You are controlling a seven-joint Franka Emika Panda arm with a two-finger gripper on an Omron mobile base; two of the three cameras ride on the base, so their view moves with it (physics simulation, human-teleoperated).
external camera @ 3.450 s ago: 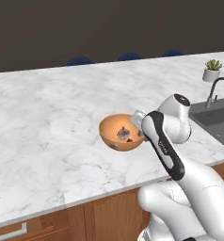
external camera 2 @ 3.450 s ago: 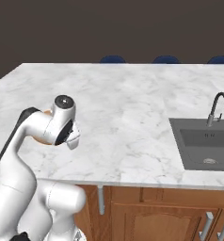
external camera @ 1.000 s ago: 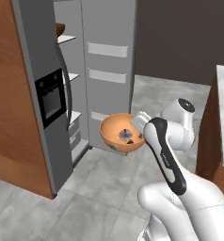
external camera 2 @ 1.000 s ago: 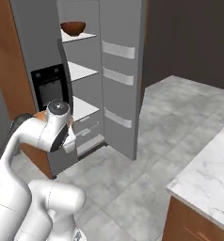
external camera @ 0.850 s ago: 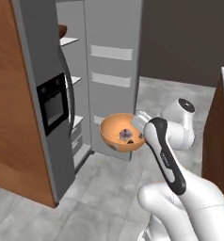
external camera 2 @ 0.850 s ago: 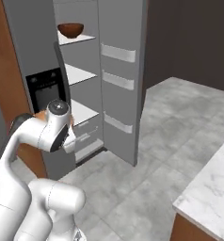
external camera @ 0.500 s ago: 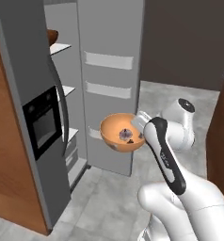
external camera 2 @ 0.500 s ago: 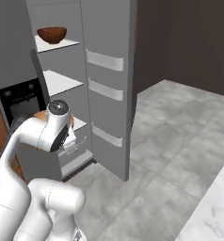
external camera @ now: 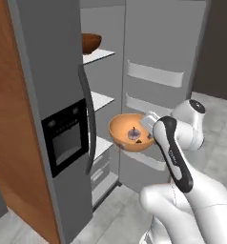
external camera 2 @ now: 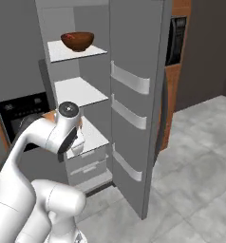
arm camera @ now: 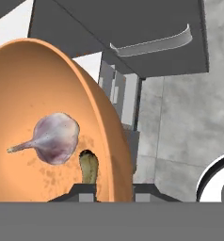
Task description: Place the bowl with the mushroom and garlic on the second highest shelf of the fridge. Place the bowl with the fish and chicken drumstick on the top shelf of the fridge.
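Pinching the rim of the bowl with the mushroom and garlic (arm camera: 43, 122), the gripper (arm camera: 111, 188) has one finger tip inside the wall and one outside, so the bowl hangs from its edge, which suits a one-sided hold on a light dish. In the hand view a pale purple garlic bulb (arm camera: 52, 136) and a small brown mushroom (arm camera: 88, 167) lie against the inner wall. From the left base view the bowl (external camera: 129, 133) looks roughly level, mouth up, which I judge is meant to keep the food from rolling out.

Outward from the hand, the white arm (external camera: 175, 152) holds the bowl in front of the open fridge (external camera: 53, 95), near the door gap but not yet inside. The right-hand door (external camera 2: 134, 95) stands swung out, with its white bins facing the compartment. Inside, the top shelf (external camera 2: 62, 51) carries a dark brown bowl (external camera 2: 77, 40). Below it the second highest shelf (external camera 2: 79, 90) is bare, and I take it as this bowl's destination. The bowl sits lower than that shelf, so the carry seems to need a lift and a reach inward.
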